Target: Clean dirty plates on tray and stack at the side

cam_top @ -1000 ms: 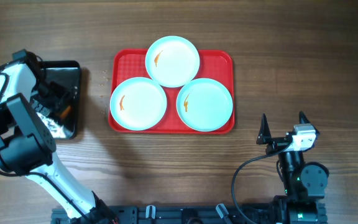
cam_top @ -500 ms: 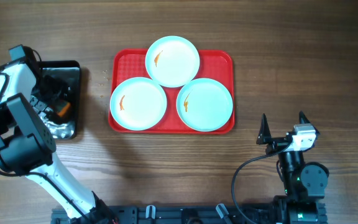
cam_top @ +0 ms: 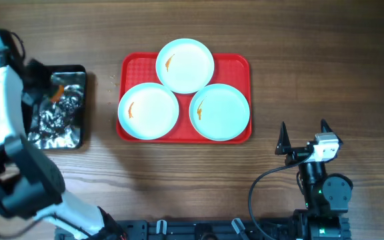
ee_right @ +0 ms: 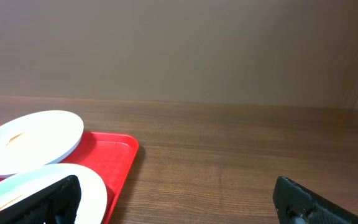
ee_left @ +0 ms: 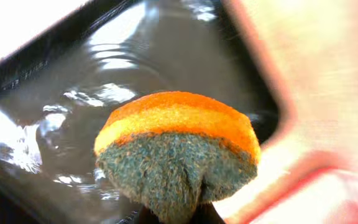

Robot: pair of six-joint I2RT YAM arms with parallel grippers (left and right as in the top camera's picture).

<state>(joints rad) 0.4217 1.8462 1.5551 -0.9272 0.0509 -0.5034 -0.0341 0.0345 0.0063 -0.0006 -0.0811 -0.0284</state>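
Note:
Three pale mint-white plates sit on the red tray (cam_top: 235, 67): one at the back (cam_top: 185, 65), one front left (cam_top: 148, 111), one front right (cam_top: 219, 111). Each has a small orange smear. My left gripper (cam_top: 44, 90) is over the back of the black pan (cam_top: 79, 72), well left of the tray. In the left wrist view it (ee_left: 179, 214) is shut on an orange sponge with a green scouring side (ee_left: 179, 146). My right gripper (cam_top: 303, 128) is open and empty, front right of the tray. Its wrist view shows two plates (ee_right: 33, 140) (ee_right: 95, 186) and the tray's corner (ee_right: 117, 155).
The pan holds rippling, glinting water (cam_top: 57, 117), also seen in the left wrist view (ee_left: 73, 93). Bare wooden table (cam_top: 312, 67) lies to the right of the tray and in front of it.
My left arm has risen and pulled back toward the far left, carrying the sponge up off the pan. The water now ripples. The right arm and the plates have not moved.

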